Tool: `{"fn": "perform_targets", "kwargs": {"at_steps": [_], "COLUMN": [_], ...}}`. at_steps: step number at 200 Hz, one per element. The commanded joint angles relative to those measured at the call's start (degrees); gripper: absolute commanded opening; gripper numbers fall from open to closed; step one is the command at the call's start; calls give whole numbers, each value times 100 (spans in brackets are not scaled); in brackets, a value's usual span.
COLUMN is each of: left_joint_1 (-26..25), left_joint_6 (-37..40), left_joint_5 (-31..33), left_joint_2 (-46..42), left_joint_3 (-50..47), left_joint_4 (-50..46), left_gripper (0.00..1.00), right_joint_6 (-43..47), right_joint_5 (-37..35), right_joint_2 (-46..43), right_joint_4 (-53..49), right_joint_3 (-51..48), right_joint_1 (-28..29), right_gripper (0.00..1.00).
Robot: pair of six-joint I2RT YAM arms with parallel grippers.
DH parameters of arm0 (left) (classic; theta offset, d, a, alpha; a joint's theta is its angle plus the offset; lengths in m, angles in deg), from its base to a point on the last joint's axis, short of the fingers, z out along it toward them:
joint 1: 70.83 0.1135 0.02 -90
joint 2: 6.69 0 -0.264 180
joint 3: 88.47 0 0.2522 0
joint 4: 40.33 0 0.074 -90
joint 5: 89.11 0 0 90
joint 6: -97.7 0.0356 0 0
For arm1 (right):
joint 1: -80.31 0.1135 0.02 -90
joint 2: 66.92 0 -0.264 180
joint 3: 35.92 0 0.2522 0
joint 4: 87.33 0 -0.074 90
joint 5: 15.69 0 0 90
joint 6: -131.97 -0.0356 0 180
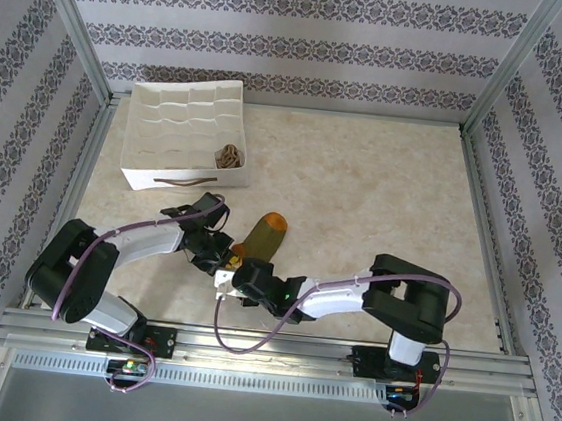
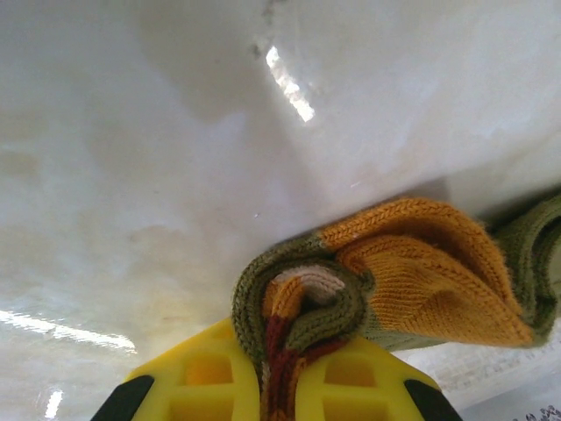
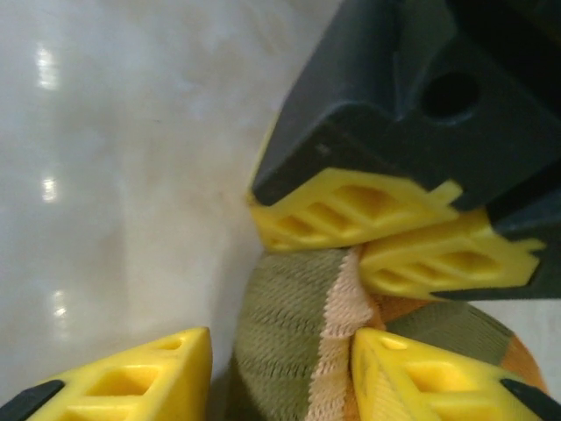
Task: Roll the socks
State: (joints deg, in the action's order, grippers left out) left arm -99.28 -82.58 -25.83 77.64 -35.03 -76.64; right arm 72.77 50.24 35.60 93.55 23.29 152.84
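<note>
My left claw (image 2: pixel 285 351) pinched the rolled cuff of the olive-and-orange knitted sock (image 2: pixel 412 272) against unrolling (my right claw (image 3: pixel 279 351) straddled it, open).

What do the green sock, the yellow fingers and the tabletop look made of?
Sock: knitted yarn, matte; ribbed stitches show. Fingers: rigid yellow plastic, probably printed; hollow lattice cells. Tabletop: smooth, glossy, marble-look surface; glare streaks, actual material unclear.

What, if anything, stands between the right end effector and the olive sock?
Nothing visible. The right end effector is open and straddles the olive sock. The left end effector, just beyond it, is shut on the sock's rolled end.
</note>
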Motion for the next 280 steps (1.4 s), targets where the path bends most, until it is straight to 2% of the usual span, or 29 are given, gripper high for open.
{"fn": "perform_targets", "kwargs": {"at_steps": [1,13,33,40,47,54,86,105,120,155,190,219,280], "left_joint_1": [-73,-73,-67,-65,-57,-43,138,244,314,393,372,250,-55], "left_joint_6": [-26,-21,-47,-59,-60,-61,-42,7,37,52,-23,-80,-121], "left_joint_5": [230,231,237,242,267,299,312,325,352,618,451,336,402], "left_joint_2": [199,167,91,30,-44,-116,-412,-557,-673,-1118,-1305,-1088,-316], "left_joint_3": [-144,-162,-181,-189,-190,-174,-136,-88,-48,-282,-761,-870,-839], "left_joint_4": [-690,-673,-605,-541,-487,-454,-269,-155,-131,122,1060,1791,2397], "left_gripper": [0,0,0,0,1,8,55,71,77,80,72,66,57], "right_joint_6": [295,287,108,-40,-215,-405,-1013,-1315,-1527,-1747,-1996,-2109,-2402], "right_joint_5": [-725,-694,-409,-172,169,485,2219,2982,3503,4507,5405,5943,6547], "right_joint_2": [330,447,467,412,342,278,128,167,219,384,822,1097,1552], "right_joint_4": [-137,-237,-462,-606,-793,-939,-1482,-1623,-1727,-2110,-2786,-3098,-3214], "right_joint_3": [230,254,216,195,187,160,72,24,46,335,859,1084,1226], "right_joint_1": [-35,-52,-161,-245,-362,-482,-1007,-1287,-1520,-1994,-2547,-2885,-3457], "right_gripper": [37,28,5,0,0,0,0,0,0,0,0,0,0]}}
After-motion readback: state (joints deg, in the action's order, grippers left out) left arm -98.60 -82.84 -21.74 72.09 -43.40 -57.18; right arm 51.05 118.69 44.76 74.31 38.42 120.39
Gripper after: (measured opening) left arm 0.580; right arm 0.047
